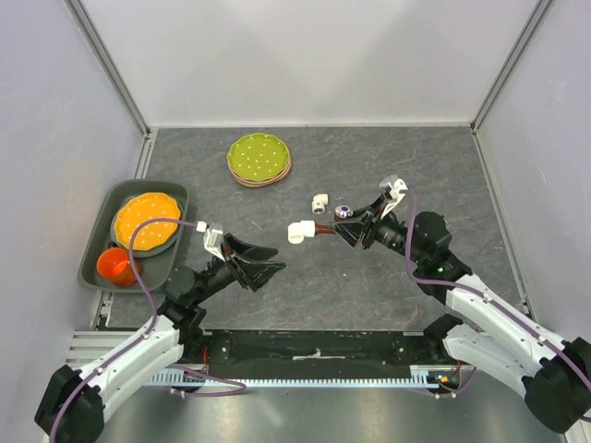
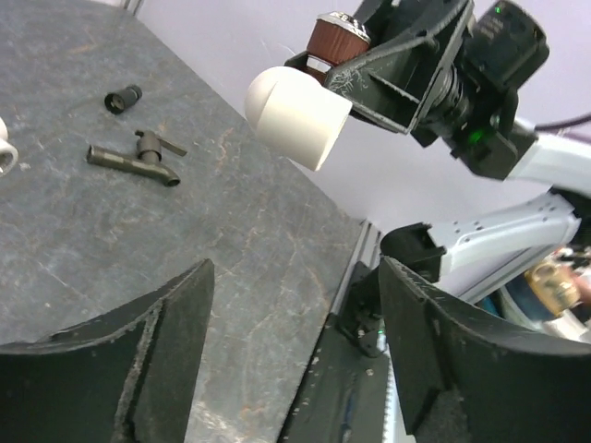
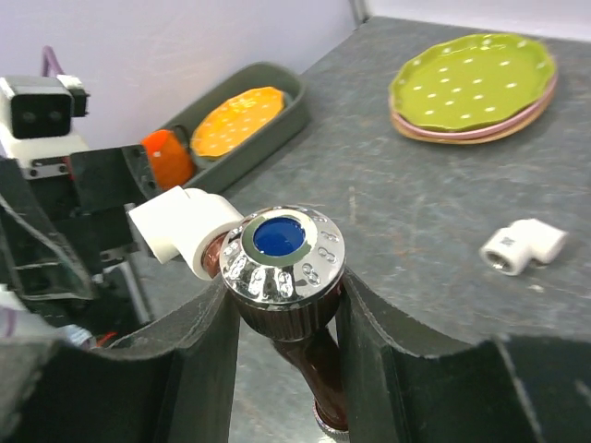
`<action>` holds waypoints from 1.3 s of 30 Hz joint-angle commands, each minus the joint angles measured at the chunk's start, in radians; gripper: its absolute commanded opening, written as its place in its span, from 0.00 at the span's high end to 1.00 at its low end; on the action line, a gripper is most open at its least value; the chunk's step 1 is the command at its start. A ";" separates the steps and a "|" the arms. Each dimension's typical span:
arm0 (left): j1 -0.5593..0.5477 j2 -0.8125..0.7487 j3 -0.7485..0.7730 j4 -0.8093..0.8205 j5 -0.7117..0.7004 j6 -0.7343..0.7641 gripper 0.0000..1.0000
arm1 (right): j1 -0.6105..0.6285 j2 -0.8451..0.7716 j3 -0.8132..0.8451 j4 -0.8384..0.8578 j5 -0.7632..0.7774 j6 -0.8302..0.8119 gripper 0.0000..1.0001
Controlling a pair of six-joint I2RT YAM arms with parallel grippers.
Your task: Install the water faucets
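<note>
The right gripper (image 1: 352, 227) is clamped tight on the reddish-brown faucet (image 3: 309, 355), its two black fingers (image 3: 208, 346) pressed against either side of the tap just below the chrome top handle (image 3: 282, 257) with its blue centre cap. A white elbow fitting (image 1: 300, 233) sits on the end of the faucet that points toward the left arm, and in the left wrist view the pair hangs clear of the dark stone-patterned table (image 1: 416, 166). The left gripper (image 1: 267, 263) stands wide open and holds nothing — its jaws face the held fitting from near the middle of the table, apart from it. The dark grey faucet (image 2: 134, 159) lies on its side on the table beyond the held fitting, handle up, with a short black cylinder (image 2: 123, 97) lying just past it; neither can be made out in the overhead view. A second white elbow fitting (image 1: 320, 202) rests loose on the table near the right gripper, on its far side. Farther back is a stack of plates with a green dotted plate (image 1: 259, 157) on top. At the left edge, a grey-green tray (image 1: 175, 196) holds an orange plate (image 1: 146, 217) — and an orange cup (image 1: 115, 266) at its near end.
</note>
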 commanded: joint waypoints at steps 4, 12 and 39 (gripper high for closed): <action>-0.001 0.006 0.052 -0.061 -0.079 -0.248 0.14 | 0.011 -0.039 -0.065 0.071 0.131 -0.178 1.00; -0.001 0.129 0.123 -0.113 -0.162 -0.300 0.13 | 0.115 -0.060 -0.122 0.154 0.263 -0.246 1.00; -0.055 0.580 0.267 0.088 -0.041 -0.372 0.34 | 0.264 -0.054 -0.207 0.226 0.504 -0.351 1.00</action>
